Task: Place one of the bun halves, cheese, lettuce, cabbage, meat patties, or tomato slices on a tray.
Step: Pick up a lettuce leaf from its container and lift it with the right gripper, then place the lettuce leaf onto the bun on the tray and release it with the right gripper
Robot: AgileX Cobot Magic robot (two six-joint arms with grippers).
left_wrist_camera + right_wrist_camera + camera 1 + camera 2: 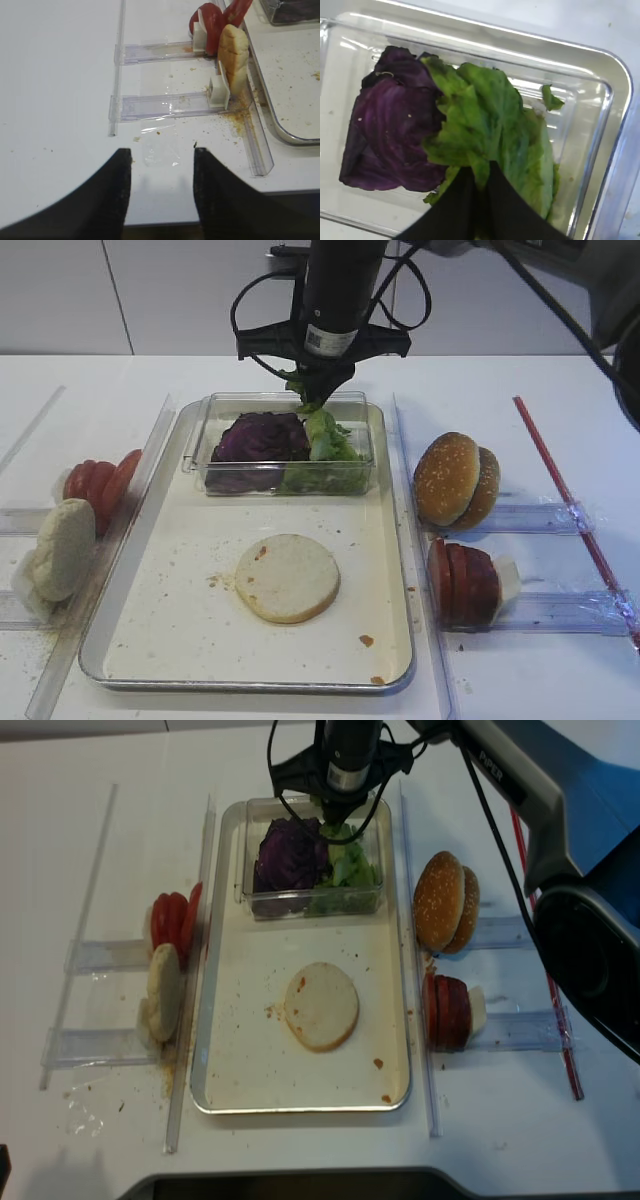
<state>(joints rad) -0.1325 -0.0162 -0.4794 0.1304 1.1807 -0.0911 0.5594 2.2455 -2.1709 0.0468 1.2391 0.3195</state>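
The step in hand is the pick of a lettuce [490, 125] leaf: the right gripper [480, 187] hangs over the clear tub [360, 475] at the top centre of the high view, its fingers [457, 200] pressed together on the near edge of the leaf, as the right wrist view shows at its bottom centre. The leaf seems partly raised, a green scrap showing at the gripper tip in the high view while most of it lies in the tub, overlapping the purple cabbage [395, 130] on the left of that frame. The tub sits at the far end of the tray [130, 620], and one pale bun half [288, 577] lies flat in the tray's middle, so I judge the stack as begun and the lettuce as the piece being added. The next move calls for a straight lift until the leaf clears the tub's wall without dragging the cabbage out, then a short carry toward the lower part of the frame to set it on or beside the bun half. The left gripper [161, 190] waits over the bare counter [60, 100] at lower left, fingers spread and holding nothing, near the racks of tomato slices [212, 22].
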